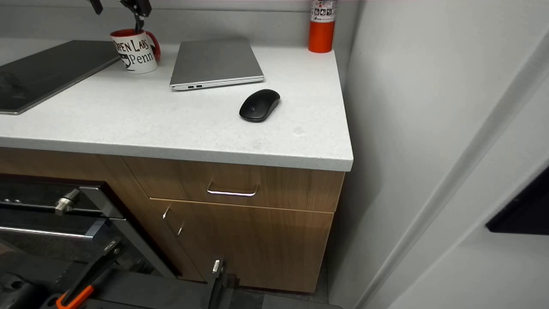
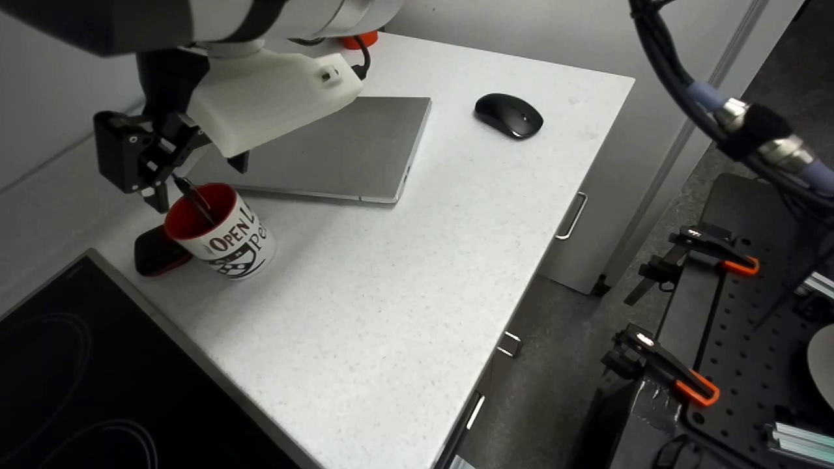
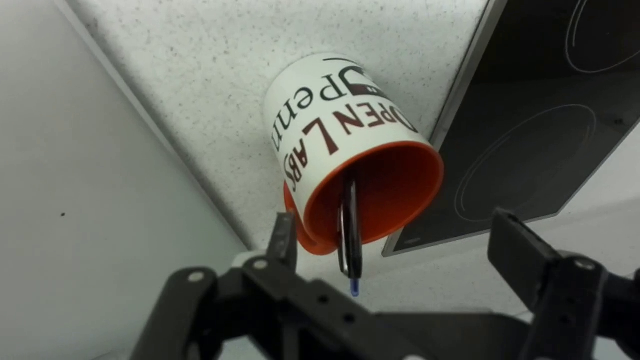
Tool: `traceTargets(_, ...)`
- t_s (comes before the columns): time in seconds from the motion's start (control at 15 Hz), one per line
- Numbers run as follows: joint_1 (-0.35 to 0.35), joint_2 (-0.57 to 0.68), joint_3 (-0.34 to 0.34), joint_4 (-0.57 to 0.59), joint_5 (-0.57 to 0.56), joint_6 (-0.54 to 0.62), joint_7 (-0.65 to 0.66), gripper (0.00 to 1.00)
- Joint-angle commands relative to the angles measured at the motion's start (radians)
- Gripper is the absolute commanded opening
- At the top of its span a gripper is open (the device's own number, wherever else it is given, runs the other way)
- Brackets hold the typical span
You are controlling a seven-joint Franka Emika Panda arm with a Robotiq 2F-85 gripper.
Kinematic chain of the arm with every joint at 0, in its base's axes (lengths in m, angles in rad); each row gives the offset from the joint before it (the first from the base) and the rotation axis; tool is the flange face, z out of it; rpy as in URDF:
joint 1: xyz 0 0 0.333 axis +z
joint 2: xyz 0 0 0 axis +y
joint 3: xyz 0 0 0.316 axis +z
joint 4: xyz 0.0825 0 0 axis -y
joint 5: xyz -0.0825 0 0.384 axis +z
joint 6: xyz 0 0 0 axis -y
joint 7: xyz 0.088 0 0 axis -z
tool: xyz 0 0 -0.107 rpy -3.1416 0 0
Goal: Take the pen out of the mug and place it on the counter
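The white mug [image 1: 137,52] with a red rim stands upright on the white speckled counter [image 1: 171,116]. The mug also shows in an exterior view [image 2: 242,244] and in the wrist view [image 3: 325,110]. The thin black pen [image 3: 351,230] leans inside the mug, its blue-tipped upper end sticking out over the rim. Its lower end is hidden in the mug; the pen also shows in an exterior view [image 2: 195,200]. My gripper [image 3: 395,245] is open just above the mug, also in an exterior view [image 2: 197,180]. Its fingers stand apart around the pen's upper end, the pen nearer the left finger.
A closed grey laptop [image 1: 216,64] lies beside the mug. A black mouse [image 1: 259,105] lies near it, and a red-and-white canister [image 1: 321,36] stands at the back. A black cooktop [image 2: 78,365] borders the counter. A dark red-edged object [image 2: 158,251] is beside the mug.
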Motion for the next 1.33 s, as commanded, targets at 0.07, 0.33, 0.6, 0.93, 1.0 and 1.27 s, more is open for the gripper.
traceTargets(0.07,-0.024,0.080,0.038,0.055,-0.048,0.098,-0.018,1.00)
traceTargets(0.33,0.003,0.135,0.012,0.095,-0.052,0.147,-0.041,1.00)
traceTargets(0.6,0.011,0.173,0.001,0.139,-0.062,0.165,-0.045,1.00)
traceTargets(0.93,-0.014,0.205,0.025,0.191,-0.148,0.157,0.012,1.00)
traceTargets(1.0,-0.017,0.209,0.027,0.197,-0.158,0.151,0.014,0.75)
traceTargets(1.27,-0.024,0.218,0.032,0.211,-0.181,0.144,0.020,0.47)
